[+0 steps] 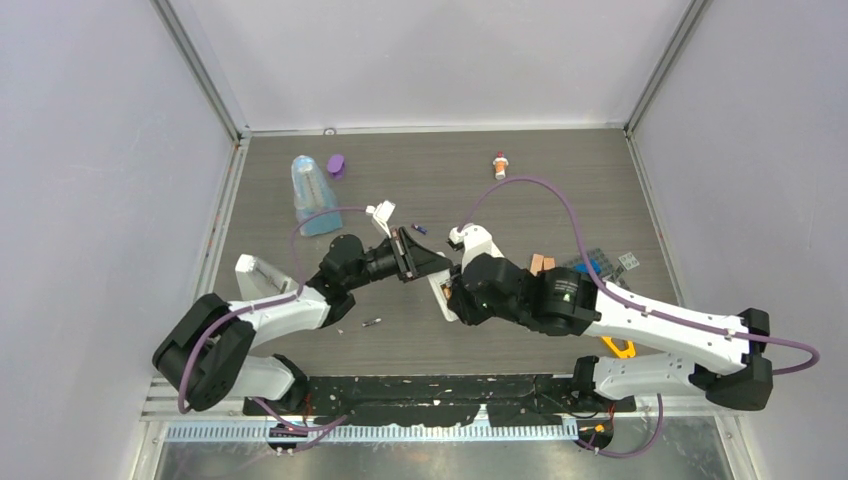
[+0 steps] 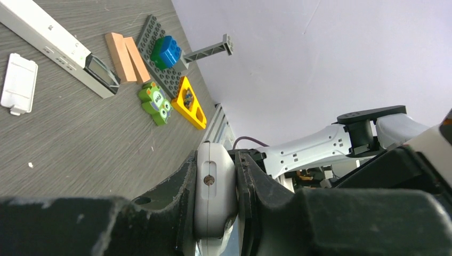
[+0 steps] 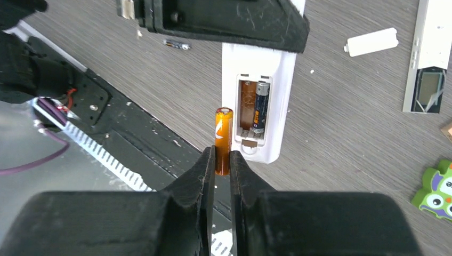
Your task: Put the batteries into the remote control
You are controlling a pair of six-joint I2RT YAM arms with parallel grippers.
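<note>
Beside the open battery bay, we have the right claw (image 3: 222, 160) pinching the orange battery (image 3: 224, 133) by its near end, so most of its length stands out free ahead of the fingertips. It lies parallel to the remote control (image 3: 259, 64) but just outside its edge, not yet over the empty slot (image 3: 245, 104). The neighbouring slot already carries a dark battery (image 3: 260, 104). The left claw (image 2: 215, 186) is clamped on the far end of the remote, steadying it above the bench (image 3: 341, 133). We judge the main risk to be the short grip: pressed against the spring contact or the bay wall, the battery could pivot between the fingers or pop loose. A sideways shove could also twist the remote in the left claw's hold or nudge the seated battery out. We cannot read the polarity marks, so a reversed cell is possible too.
</note>
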